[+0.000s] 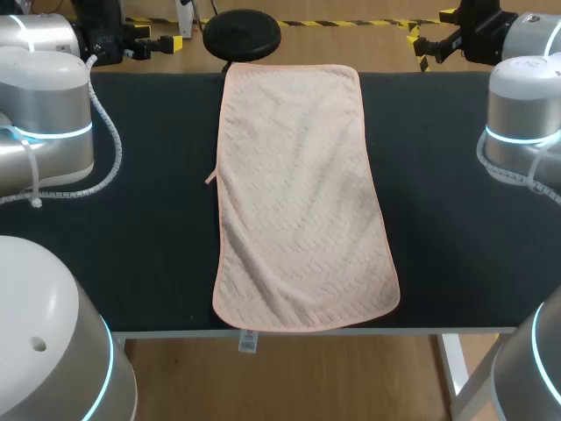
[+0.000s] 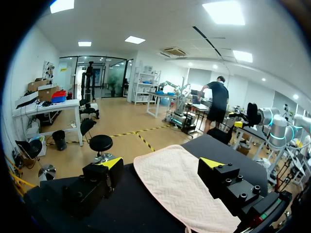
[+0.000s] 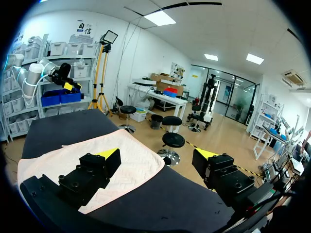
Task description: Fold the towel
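Note:
A pale pink towel [image 1: 302,202] lies spread flat and lengthwise down the middle of the black table [image 1: 140,254], reaching from the far edge to the near edge. My left gripper [image 1: 168,41] hangs open above the table's far left edge, off the towel. My right gripper [image 1: 419,42] stands open above the far right edge, also off the towel. In the left wrist view the left gripper [image 2: 161,165] holds nothing and the towel [image 2: 180,189] lies ahead of it and below. The right wrist view has the empty right gripper [image 3: 158,155] high up, with the towel ahead and to the left.
A white label [image 1: 247,340] hangs from the towel's near hem over the table's front edge. A small loop [image 1: 210,178] sticks out from the towel's left side. Bare black tabletop lies on both sides of the towel.

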